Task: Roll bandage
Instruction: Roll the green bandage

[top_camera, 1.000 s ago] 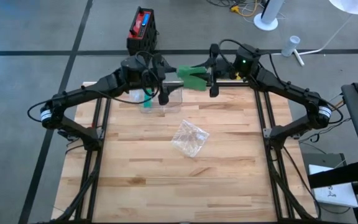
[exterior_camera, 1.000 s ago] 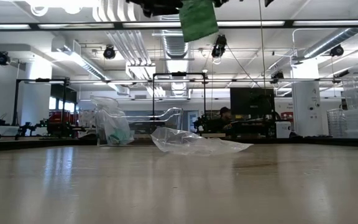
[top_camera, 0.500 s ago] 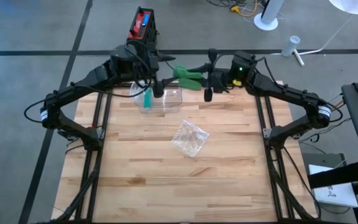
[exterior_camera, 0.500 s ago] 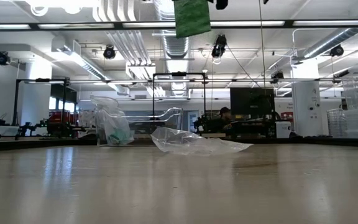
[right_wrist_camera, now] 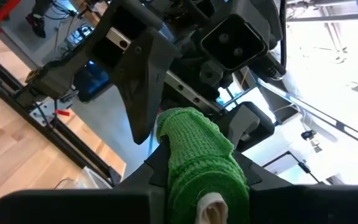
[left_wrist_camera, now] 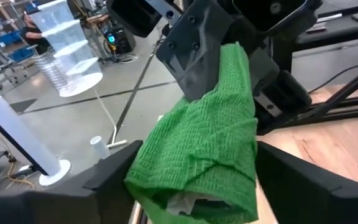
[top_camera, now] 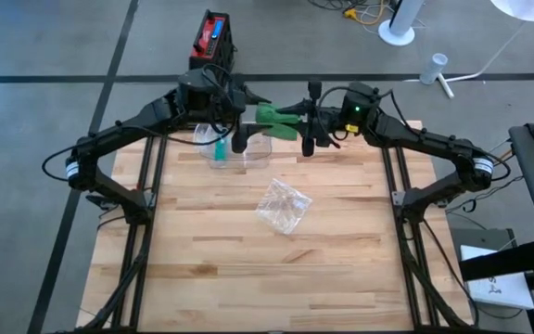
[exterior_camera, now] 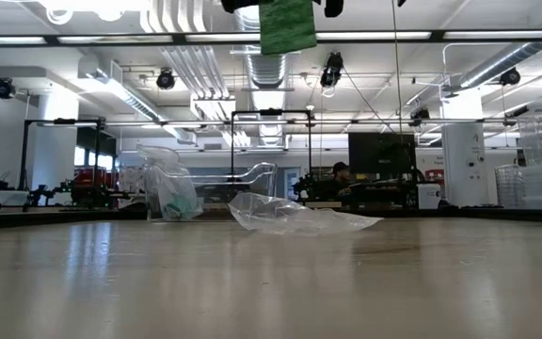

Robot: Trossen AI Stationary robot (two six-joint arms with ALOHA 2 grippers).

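A green bandage [top_camera: 276, 118] is held in the air above the far edge of the table [top_camera: 267, 250], between the two grippers, which are brought close together there. In the right wrist view the bandage [right_wrist_camera: 199, 163] is seen clamped between the right gripper [right_wrist_camera: 194, 180]'s two fingers, its rolled end with a pale core turned toward that camera. In the high view the right gripper [top_camera: 306, 119] is placed at the bandage's right end, and the left gripper [top_camera: 241, 116] at its left end. In the left wrist view the bandage [left_wrist_camera: 204, 149] is seen lying between the left gripper [left_wrist_camera: 191, 180]'s spread fingers, which stand at either side of it; whether they touch the cloth cannot be told. In the low view only a hanging green piece of the bandage [exterior_camera: 287, 25] is shown, well above the tabletop. Below the grippers a clear box [top_camera: 235, 148] is set on the table, and a crumpled clear bag [top_camera: 283, 205] is laid nearer the table's middle, apart from the box.
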